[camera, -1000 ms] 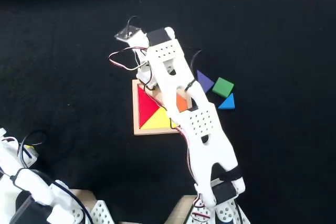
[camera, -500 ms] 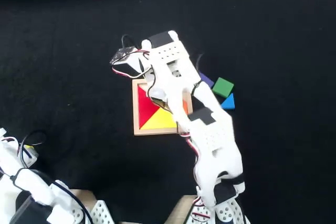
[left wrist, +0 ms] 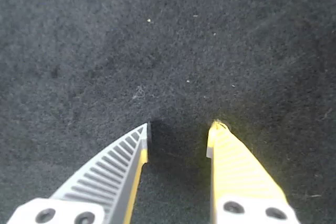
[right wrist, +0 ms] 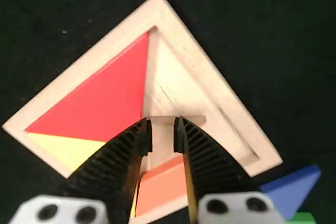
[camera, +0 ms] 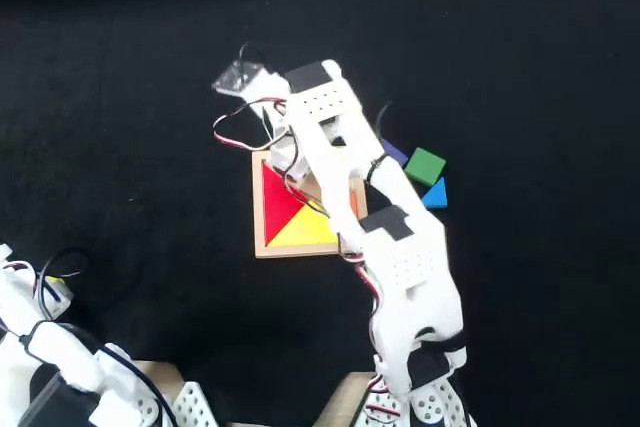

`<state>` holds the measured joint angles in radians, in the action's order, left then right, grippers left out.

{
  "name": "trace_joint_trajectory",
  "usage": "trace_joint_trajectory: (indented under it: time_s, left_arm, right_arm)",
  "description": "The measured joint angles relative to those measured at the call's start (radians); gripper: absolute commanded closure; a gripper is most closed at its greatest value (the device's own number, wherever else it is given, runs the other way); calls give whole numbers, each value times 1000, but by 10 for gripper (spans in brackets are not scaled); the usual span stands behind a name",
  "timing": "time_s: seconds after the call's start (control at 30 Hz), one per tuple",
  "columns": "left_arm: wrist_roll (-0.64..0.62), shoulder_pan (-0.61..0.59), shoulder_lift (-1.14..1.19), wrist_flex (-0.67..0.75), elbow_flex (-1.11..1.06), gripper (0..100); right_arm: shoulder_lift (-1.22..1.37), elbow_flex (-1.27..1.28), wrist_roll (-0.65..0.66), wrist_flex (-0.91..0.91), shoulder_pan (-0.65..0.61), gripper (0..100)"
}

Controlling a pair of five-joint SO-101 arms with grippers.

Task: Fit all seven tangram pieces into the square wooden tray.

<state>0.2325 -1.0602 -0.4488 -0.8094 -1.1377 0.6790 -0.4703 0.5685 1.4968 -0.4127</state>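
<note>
Inside square wooden tray [right wrist: 215, 85]: red triangle [right wrist: 100, 98], yellow triangle [camera: 300, 234], orange piece [right wrist: 163, 182]. Above, right claw [right wrist: 160, 124] slightly parted, holding a light wooden piece; left claw [left wrist: 178, 132] agape.

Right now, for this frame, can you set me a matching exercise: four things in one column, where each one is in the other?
Things:
1. red triangle
2. green square
3. left gripper
4. right gripper

Places:
A. over bare table
B. over the tray
C. lying in the tray
D. on the table, outside the tray

Pairs: 1-C, 2-D, 3-A, 4-B.
</note>
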Motion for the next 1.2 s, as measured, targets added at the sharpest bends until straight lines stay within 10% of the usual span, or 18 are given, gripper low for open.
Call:
trace_joint_trajectory:
  time_s: [0.7, 1.2]
  left_arm:
    - [0, 0, 0, 0, 0, 809]
    - [0, 0, 0, 0, 0, 809]
  right_arm:
    - [37, -37, 26, 206, 41, 985]
    - [-227, -110, -29, 163, 496, 987]
